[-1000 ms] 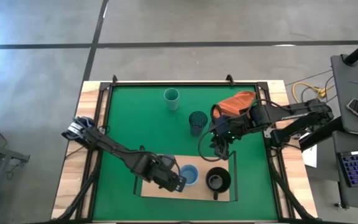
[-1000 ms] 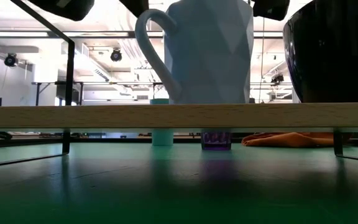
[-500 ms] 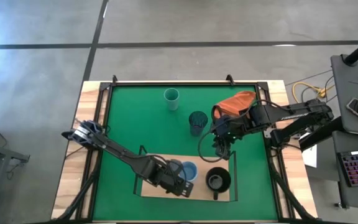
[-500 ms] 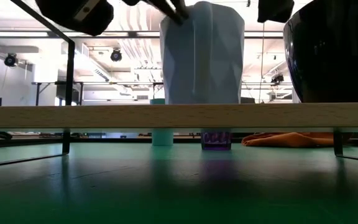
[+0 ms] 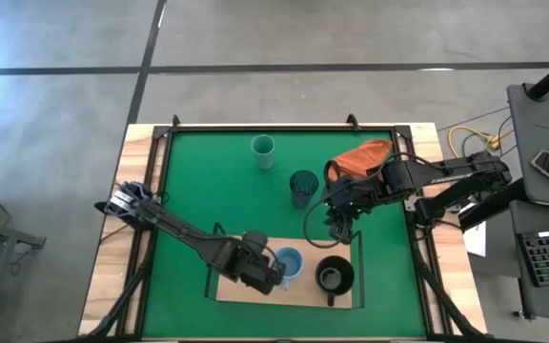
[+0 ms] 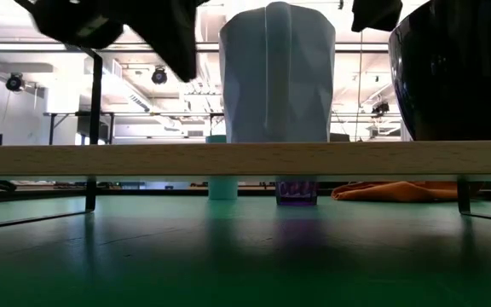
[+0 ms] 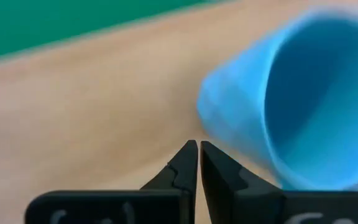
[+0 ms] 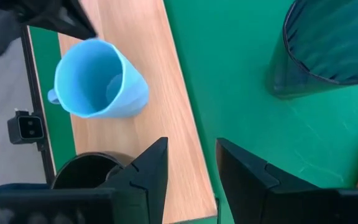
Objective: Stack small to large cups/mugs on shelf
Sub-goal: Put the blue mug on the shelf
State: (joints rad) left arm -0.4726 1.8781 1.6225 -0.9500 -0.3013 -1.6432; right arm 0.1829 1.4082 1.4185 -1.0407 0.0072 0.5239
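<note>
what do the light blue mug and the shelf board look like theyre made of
Light blue mug: probably matte glazed ceramic, possibly plastic; opaque, with faceted walls and soft sheen, seen clearest in the low view. Shelf: light wood or wood-look laminate; pale tan with faint grain, a flat unglossy face and a plain edge in the low view.

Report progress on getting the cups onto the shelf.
Done: the light blue mug and the black mug stand on the shelf. In hand: nothing; the left gripper is shut beside the blue mug, the right gripper open. Left: the pale teal cup and dark tumbler, on the mat.
</note>
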